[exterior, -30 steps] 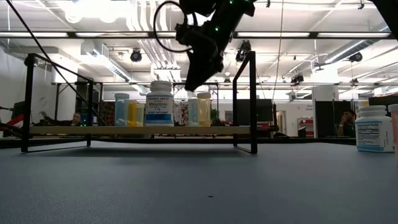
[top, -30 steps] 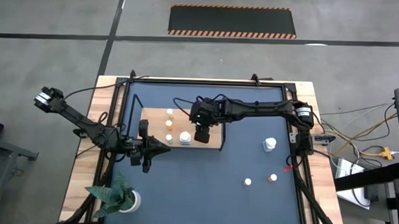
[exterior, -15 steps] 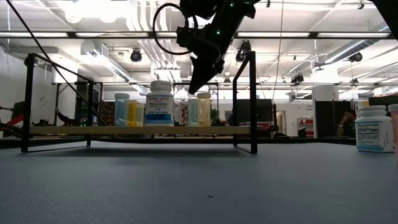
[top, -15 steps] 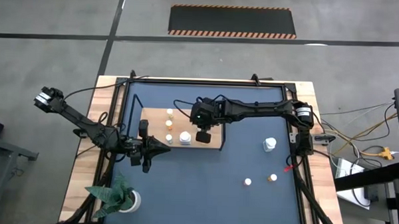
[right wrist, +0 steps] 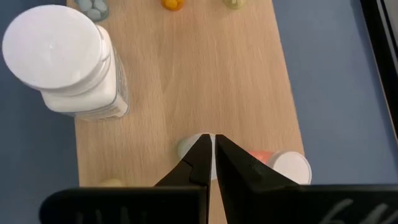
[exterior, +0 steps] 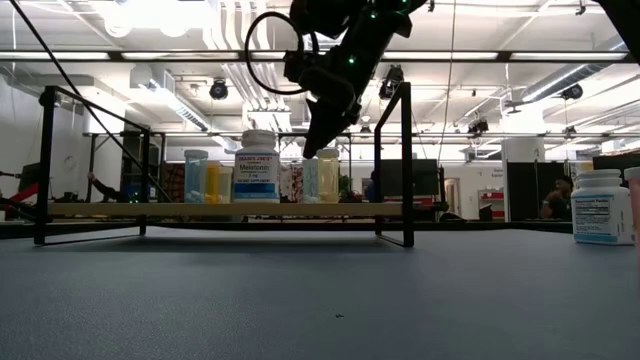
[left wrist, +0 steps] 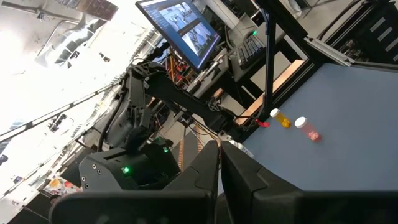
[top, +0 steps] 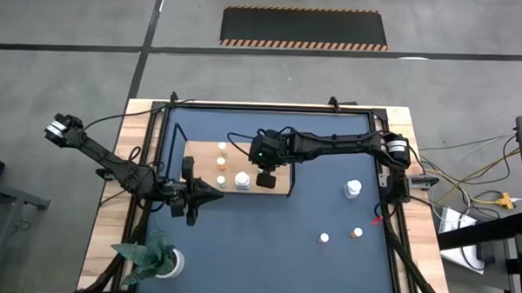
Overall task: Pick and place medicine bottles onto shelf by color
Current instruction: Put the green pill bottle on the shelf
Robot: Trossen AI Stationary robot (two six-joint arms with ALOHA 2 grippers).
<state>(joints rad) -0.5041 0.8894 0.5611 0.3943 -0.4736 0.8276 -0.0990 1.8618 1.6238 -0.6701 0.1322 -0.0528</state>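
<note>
High view first: my right gripper hangs over the light-brown wooden shelf with thin black metal frame ends, just beside the larger white-capped bottle that stands there with three small bottles. My left gripper waits near the shelf's left end, fingers pressed together and carrying nothing. Still out on the dark blue tabletop are a big white bottle, a small white-topped one and another with a yellow body. Low view next: my right fingers, which stood spread a second ago, now come to a closed point above the row on the shelf, and the whole hand has sunk slightly toward the bottles. Right wrist view last: my two dark fingertips meet with nothing between them, and below them a pale small bottle and a white-capped one with an orange body stand free on the wood. I judge that a bottle has just been set down and let go, so this placement is done and the three on the tabletop are what is left to fetch.
</note>
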